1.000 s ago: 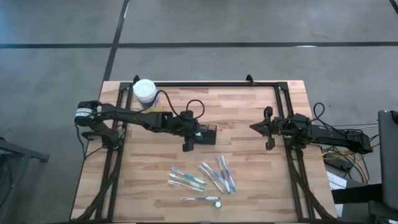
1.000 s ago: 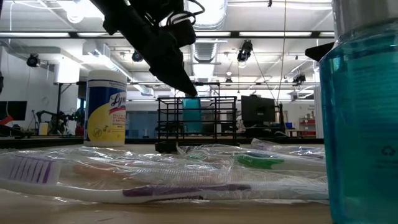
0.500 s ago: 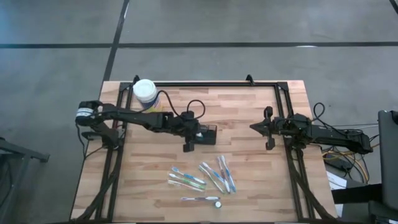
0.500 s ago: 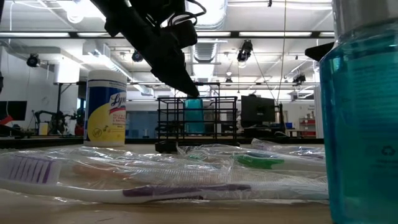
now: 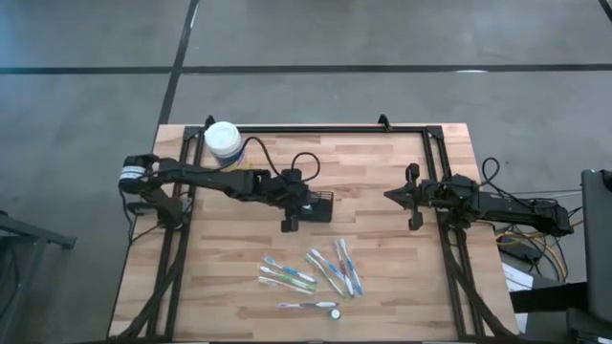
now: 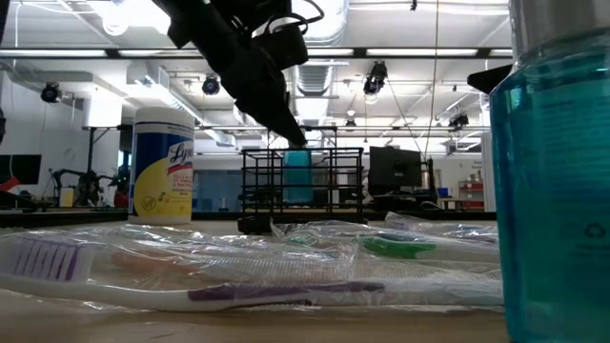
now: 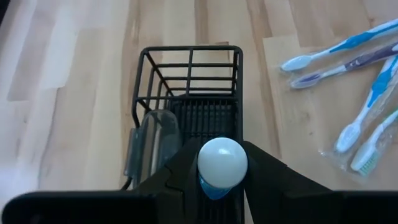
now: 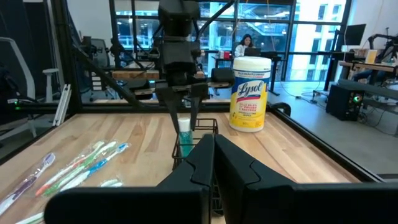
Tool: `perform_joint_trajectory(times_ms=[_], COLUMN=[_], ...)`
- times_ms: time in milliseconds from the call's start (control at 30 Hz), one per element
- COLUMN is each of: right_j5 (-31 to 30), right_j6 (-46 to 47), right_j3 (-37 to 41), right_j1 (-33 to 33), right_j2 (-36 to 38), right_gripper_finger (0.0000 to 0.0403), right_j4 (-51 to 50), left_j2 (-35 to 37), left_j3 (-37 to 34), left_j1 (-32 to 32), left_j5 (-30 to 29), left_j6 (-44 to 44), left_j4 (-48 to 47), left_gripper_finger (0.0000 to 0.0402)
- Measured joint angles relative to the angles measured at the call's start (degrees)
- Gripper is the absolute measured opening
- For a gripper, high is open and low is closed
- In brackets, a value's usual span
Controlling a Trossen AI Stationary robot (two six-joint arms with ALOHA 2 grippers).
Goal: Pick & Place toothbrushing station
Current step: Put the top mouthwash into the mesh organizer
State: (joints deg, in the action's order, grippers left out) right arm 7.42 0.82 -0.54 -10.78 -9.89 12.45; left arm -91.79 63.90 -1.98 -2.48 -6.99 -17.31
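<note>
Our left claw (image 7: 221,180) stays clamped partway on a white-capped blue bottle (image 7: 222,163), holding it upright in the black caddy (image 7: 189,93) directly beneath. Since a second ago the arm has only shifted slightly, so we judge placement nearly finished. Our right claw (image 5: 390,196) waits shut, well apart.

Overhead, you look straight down on the whole table (image 5: 382,162); the low camera sits level at tabletop. Both wrist cameras share the black caddy (image 7: 189,87), the left's from close above.
</note>
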Motion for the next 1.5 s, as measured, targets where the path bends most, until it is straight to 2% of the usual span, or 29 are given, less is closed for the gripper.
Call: perform_joint_trajectory(times_ms=[500, 967, 1500], right_j5=[0.06, 0.09, 0.07], right_j6=[-0.81, -0.85, -1.07], right_j3=[0.00, 0.00, 0.00], right_j1=[0.02, 0.02, 0.02], right_j2=[-0.01, -0.02, -0.02], right_gripper_finger=[0.0008, 0.0008, 0.0008], right_j4=[-0.01, 0.00, -0.02], left_j2=[-1.81, -5.80, -6.54], left_j3=[1.69, 6.01, 5.42], left_j1=[-2.19, -2.63, -3.17], left_j5=[5.24, 6.51, 8.07], left_j6=[-1.79, -3.31, -3.69], left_j4=[-1.77, -5.27, -4.99], left_gripper_finger=[0.0101, 0.0105, 0.0104])
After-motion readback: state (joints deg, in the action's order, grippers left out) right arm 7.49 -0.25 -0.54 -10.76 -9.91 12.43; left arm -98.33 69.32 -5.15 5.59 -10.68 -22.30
